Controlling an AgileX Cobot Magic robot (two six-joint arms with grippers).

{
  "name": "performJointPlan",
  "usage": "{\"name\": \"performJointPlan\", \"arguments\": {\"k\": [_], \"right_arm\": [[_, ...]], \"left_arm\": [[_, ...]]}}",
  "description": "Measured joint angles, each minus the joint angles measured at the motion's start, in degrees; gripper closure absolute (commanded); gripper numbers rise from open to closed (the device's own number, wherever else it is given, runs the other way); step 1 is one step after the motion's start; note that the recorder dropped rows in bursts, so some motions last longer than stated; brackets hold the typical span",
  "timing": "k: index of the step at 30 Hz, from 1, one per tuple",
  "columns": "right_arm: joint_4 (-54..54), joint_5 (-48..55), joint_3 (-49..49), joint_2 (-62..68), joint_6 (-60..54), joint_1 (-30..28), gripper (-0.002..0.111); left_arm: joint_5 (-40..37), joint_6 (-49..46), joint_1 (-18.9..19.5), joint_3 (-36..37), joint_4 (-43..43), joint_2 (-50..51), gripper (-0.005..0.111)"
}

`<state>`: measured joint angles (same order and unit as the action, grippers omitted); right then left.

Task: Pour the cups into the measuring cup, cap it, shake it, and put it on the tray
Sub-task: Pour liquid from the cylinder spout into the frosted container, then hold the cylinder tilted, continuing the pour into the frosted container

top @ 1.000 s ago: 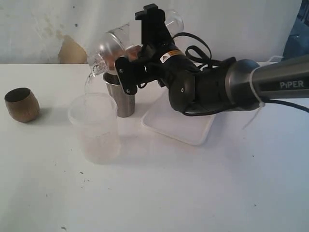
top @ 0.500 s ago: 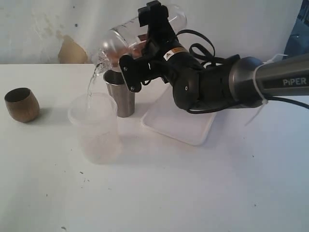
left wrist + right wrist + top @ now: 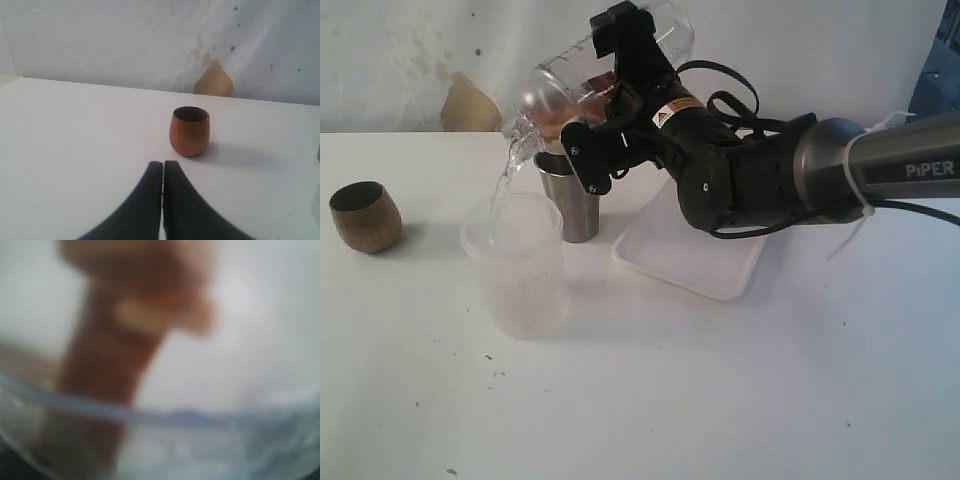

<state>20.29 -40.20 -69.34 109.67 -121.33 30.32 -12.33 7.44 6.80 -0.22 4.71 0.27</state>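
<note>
Exterior view: the right gripper clamps a clear cup in the upper centre of the frame, one black finger over the top of its wall and the other under it. The jaws stand wide, closed on the cup body.

The clear cup is tipped well past level. Its long axis runs from upper right to lower left, with the base toward the upper right and the open mouth pointing left and slightly down. A thin stream of clear liquid drops from the lip into the frosted measuring cup.

The frosted cup stands upright on the white table, left of centre, mouth up. The steel tumbler stands upright just behind it and to its right, below the gripper. The tray lies flat to the right of the tumbler, partly under the arm. The brown cup stands upright at the left edge, well apart from the others.

Left wrist view: the left gripper has its fingers pressed together with nothing between them. The brown cup stands upright beyond the fingertips, not touching them.

Right wrist view: the picture is heavily blurred. Only a clear curved plastic wall and a brownish smear can be made out.
</note>
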Motion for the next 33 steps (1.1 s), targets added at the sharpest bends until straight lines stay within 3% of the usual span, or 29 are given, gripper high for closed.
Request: {"name": "performJointPlan", "arguments": {"k": [33], "right_arm": [[-4.55, -0.2, -0.13, 0.0, 0.0, -1.08, 0.108]], "left_arm": [[0.0, 0.0, 0.0, 0.0, 0.0, 0.0, 0.106]]}}
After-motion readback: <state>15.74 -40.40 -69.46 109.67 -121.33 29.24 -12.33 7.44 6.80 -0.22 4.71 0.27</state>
